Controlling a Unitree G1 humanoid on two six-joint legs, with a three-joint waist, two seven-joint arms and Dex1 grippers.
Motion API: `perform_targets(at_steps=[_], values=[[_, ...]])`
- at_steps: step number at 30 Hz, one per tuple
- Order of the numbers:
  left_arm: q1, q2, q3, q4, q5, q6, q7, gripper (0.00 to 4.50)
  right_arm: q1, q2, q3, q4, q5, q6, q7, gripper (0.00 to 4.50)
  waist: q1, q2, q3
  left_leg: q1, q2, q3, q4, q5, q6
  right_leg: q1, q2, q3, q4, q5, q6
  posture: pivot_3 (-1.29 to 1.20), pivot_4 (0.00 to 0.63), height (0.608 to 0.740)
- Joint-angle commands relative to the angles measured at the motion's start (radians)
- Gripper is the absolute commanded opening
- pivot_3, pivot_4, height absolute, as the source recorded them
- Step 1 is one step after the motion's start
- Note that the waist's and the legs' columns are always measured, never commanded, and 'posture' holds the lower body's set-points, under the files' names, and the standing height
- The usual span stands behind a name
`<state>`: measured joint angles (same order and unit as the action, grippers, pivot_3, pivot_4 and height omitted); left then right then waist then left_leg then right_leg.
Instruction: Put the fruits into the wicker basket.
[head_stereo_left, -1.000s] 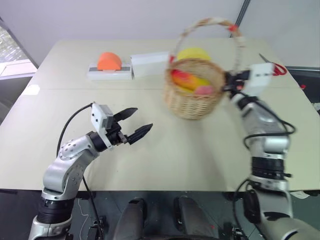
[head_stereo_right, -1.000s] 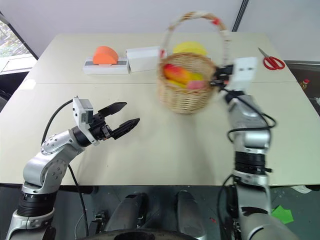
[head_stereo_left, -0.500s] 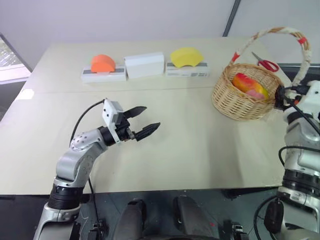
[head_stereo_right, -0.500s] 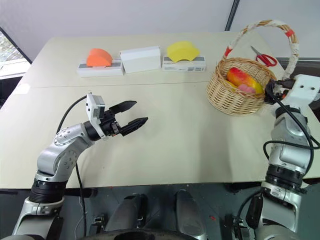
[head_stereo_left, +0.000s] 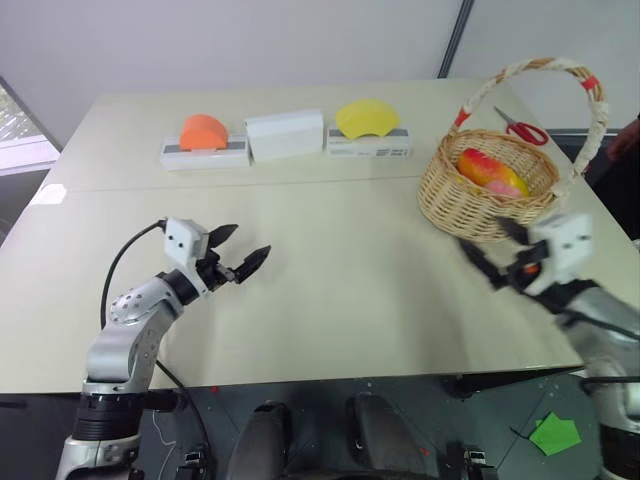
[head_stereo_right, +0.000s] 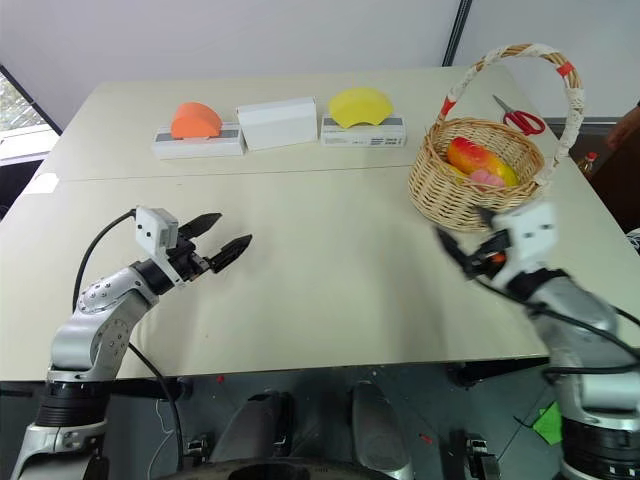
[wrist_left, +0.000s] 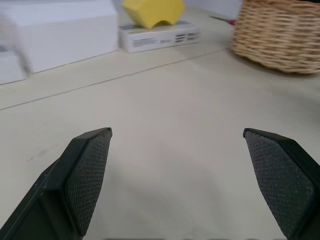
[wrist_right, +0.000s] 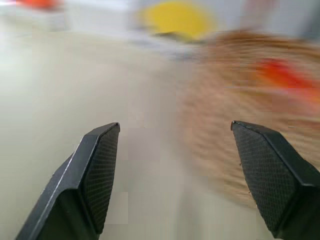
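The wicker basket (head_stereo_left: 490, 190) sits on the far right side of the counter (head_stereo_left: 330, 300). It is round and light tan, with a tall arched handle (head_stereo_left: 560, 75) wrapped in white with red patches. The fruits (head_stereo_left: 490, 172) lie inside the basket: a long yellow and orange one and a pink one beside it. The left claw (head_stereo_left: 238, 262) hangs over the near left part of the counter, well apart from the basket. Its two black fingers (wrist_left: 85, 175) are spread wide with nothing between them. The right claw (head_stereo_left: 490, 255) is just in front of the basket, on the near side. Its fingers (wrist_right: 95, 170) are also spread apart and grasp nothing, and they do not touch the basket. At the back of the counter three white boxes stand in a row. The left box (head_stereo_left: 203, 153) has an orange half-disc (head_stereo_left: 203, 130) on top. The middle box (head_stereo_left: 285, 133) has a bare top. The right box (head_stereo_left: 368, 144) has a yellow half-disc (head_stereo_left: 366, 117) on top. A pair of red scissors (head_stereo_left: 520, 128) lies on the counter behind the basket, near the far right corner.
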<state>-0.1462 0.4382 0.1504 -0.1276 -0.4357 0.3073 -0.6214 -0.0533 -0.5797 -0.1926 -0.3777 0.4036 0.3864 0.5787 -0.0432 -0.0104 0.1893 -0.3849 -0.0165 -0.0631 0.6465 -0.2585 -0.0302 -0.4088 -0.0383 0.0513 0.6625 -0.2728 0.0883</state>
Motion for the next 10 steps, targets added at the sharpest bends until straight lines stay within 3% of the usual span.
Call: perform_targets(at_steps=[1, 4, 10], values=[[0.026, -0.002, 0.037, -0.009, 0.02, -0.041, 0.031, 4.5, -0.081, 0.047, 0.105, 0.057, -0.067, -0.069, 0.004, 3.7, 0.004, 0.0, 0.0, -0.001, 0.0, 0.0, 0.0, 0.0, 0.0, 0.0, 0.0, 0.0, 0.0, 0.0, 0.0, 0.0, 0.15, 0.74], [0.071, -0.007, 0.049, -0.013, 0.048, -0.061, 0.064, 4.5, -0.168, 0.123, 0.188, 0.205, -0.13, -0.141, -0.008, 3.7, 0.004, -0.002, 0.0, -0.002, -0.002, -0.003, 0.0, 0.0, 0.0, 0.0, -0.004, -0.001, -0.001, 0.0, 0.0, 0.0, 0.15, 0.74], [0.115, -0.024, 0.07, -0.03, 0.051, -0.093, 0.098, 4.5, -0.227, 0.161, 0.189, 0.357, -0.163, -0.241, 0.015, 3.7, 0.017, -0.002, 0.0, -0.003, -0.004, -0.004, 0.0, 0.0, 0.0, -0.001, -0.006, -0.001, -0.003, 0.0, 0.0, 0.0, 0.15, 0.74]])
